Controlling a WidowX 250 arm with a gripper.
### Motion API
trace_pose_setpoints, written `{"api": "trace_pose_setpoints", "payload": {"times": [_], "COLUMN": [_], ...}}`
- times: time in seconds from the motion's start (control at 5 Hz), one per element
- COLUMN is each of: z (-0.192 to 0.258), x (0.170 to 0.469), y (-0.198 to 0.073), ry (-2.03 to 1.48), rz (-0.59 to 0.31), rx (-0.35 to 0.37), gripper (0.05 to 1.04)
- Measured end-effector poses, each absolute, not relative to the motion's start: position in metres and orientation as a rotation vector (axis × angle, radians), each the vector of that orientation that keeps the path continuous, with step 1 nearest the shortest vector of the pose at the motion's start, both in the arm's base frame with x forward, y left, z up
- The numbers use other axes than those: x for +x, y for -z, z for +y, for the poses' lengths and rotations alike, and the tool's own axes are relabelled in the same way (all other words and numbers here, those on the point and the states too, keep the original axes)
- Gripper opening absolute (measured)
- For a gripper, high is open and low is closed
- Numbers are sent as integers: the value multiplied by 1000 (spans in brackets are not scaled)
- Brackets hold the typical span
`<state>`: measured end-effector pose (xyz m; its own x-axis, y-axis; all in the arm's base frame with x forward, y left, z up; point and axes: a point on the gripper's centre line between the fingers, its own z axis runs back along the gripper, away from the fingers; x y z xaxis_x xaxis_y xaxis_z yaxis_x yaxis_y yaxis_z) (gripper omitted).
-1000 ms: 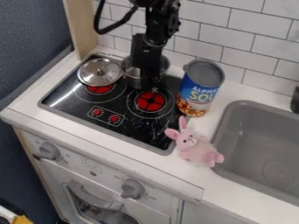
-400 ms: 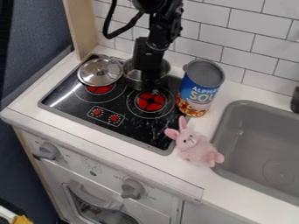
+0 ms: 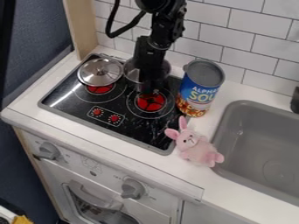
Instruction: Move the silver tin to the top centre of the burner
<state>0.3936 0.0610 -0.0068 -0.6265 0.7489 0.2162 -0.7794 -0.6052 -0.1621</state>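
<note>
End effector (image 3: 149, 92), black: hangs in front of the round silver metal pot (image 3: 131, 75); open or closed, you cannot tell. Pot: rear of black glossy stovetop (image 3: 137, 131); probably light, stiff, slippery-walled. Suggested hold for you: upper rim, across one wall.

The robot has a black, jointed arm (image 3: 153, 41) made of chunky, angular segments. A smooth, rounded black housing (image 3: 153, 5) sits at its upper part, and next to it is a knobbly black joint (image 3: 170, 22) with an uneven, stepped outline and small pale glints. A thick, glossy black cable (image 3: 111, 31) forms a wide loop beside them. The boxy, dark tool (image 3: 148, 89) looks narrower than the housing.
</note>
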Motion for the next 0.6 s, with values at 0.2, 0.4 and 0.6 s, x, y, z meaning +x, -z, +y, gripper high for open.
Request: {"api": "trace_pose_setpoints", "payload": {"times": [0.2, 0.4, 0.6], "z": [58, 60, 56], "x": [396, 392, 387], "y": [-13, -38, -56], "ry": [-2236, -2273, -2268], "rz": [-308, -347, -337], "rx": [93, 79, -21], "gripper": [1009, 1004, 1000]}}
